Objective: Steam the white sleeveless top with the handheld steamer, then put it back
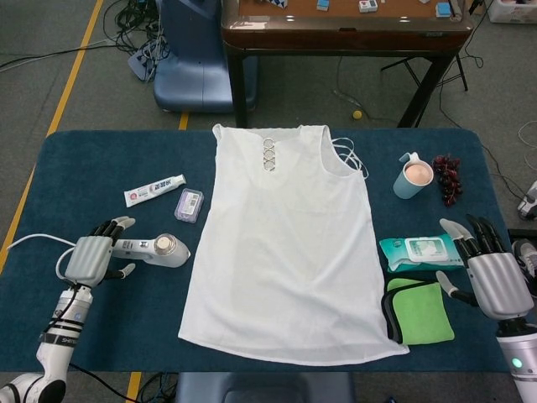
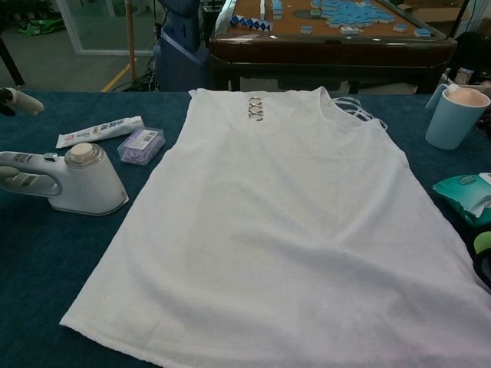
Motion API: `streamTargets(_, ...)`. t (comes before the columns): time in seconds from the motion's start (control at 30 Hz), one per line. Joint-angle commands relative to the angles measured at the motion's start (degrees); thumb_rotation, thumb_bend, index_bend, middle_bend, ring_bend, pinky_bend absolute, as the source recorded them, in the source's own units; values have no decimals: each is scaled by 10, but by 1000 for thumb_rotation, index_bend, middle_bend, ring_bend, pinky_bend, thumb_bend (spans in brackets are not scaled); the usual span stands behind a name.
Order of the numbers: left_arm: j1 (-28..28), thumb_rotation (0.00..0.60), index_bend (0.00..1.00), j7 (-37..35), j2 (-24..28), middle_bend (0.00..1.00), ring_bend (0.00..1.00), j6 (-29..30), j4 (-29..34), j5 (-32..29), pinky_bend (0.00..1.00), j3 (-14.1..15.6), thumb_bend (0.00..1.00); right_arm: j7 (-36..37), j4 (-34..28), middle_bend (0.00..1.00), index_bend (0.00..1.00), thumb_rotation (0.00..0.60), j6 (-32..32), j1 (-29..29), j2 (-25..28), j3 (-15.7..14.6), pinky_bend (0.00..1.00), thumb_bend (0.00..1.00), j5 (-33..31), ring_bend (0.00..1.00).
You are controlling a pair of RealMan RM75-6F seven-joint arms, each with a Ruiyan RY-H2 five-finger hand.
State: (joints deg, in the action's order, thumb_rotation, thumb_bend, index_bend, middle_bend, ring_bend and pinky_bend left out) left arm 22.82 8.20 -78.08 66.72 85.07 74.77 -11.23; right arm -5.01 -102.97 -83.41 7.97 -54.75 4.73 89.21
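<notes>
The white sleeveless top (image 1: pixel 285 243) (image 2: pixel 284 230) lies flat in the middle of the blue table, neckline away from me. The white handheld steamer (image 1: pixel 158 249) (image 2: pixel 73 182) stands upright on its base left of the top, handle pointing left. My left hand (image 1: pixel 91 257) is right at the handle's end with its fingers spread, holding nothing; only a fingertip (image 2: pixel 17 100) of it shows in the chest view. My right hand (image 1: pixel 487 273) hovers open at the table's right edge, beside the wipes pack.
A toothpaste tube (image 1: pixel 154 191) and a small purple box (image 1: pixel 189 206) lie behind the steamer. On the right are a blue cup (image 1: pixel 413 180), grapes (image 1: pixel 447 176), a wipes pack (image 1: pixel 418 251) and a green cloth (image 1: pixel 419 311). The steamer's white cord (image 1: pixel 38 242) loops off left.
</notes>
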Motion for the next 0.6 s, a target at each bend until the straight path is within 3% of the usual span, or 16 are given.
streamTargets(0.03,20,600,183,2,-27,172,169,-22,-37,-20,239,-8,154,1,1,177,26,600,1,-1,0,-1,0,328,-2,0)
streamTargets(0.3,43,600,219,-8,-68,172,169,-46,-108,-43,240,-11,154,4,3,177,26,600,3,-3,-1,-3,0,329,-10,0)
streamTargets(0.6,60,600,350,-42,-113,239,233,-51,-197,-43,240,-13,154,7,6,177,26,600,2,-7,-3,-5,0,329,-17,0)
